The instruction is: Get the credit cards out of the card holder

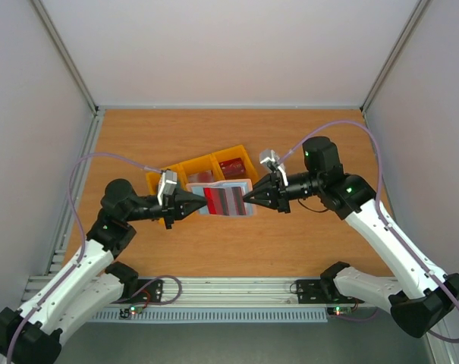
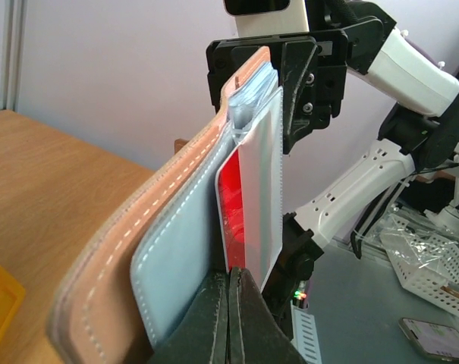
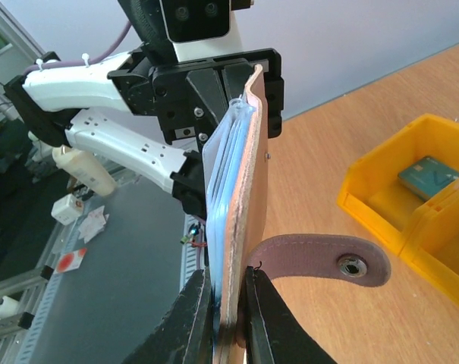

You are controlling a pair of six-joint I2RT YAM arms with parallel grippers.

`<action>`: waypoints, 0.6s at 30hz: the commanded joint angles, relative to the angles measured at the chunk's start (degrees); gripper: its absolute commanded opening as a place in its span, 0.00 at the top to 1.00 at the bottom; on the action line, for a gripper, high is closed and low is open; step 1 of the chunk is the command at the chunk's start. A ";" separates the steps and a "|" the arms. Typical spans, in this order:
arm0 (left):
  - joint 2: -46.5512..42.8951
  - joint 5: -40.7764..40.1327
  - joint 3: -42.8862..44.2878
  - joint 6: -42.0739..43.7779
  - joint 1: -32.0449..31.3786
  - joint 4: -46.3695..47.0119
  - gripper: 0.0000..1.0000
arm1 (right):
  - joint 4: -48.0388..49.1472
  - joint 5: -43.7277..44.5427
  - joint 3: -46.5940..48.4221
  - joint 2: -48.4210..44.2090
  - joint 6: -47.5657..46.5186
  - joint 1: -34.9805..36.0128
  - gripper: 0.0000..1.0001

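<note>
left fingers (image 2: 202, 322) pinched tight on card holder (image 2: 130, 258) (red-blotched card (image 2: 231, 199) inside), right fingers (image 3: 273, 327) clamping opposite edge

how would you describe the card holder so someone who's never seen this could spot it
Over the wooden table, on the near side of the yellow tray, the left gripper and right gripper point at each other. The card holder is the thin wallet pinched between them, one end in each. Unlike the plastic tray, it is tan with white stitching outside, pale blue inside, with a snap strap.

Upright card holder (image 2: 168, 258) between tight-pressed fingers (image 2: 205, 326) (red-blotched card (image 2: 231, 205) in its clear sleeve)
</note>
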 commanded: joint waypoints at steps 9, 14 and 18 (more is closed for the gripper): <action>-2.57 1.24 2.23 6.38 2.22 -6.89 1.00 | -3.30 2.32 2.41 -3.52 -1.09 -2.38 0.99; -2.53 2.68 0.50 2.05 3.01 -1.88 1.00 | -1.56 2.34 -1.54 -5.52 3.08 -4.88 0.99; -1.55 2.74 -2.44 -1.92 2.05 6.13 1.00 | 4.73 -1.64 -3.51 -3.81 8.20 -4.93 0.99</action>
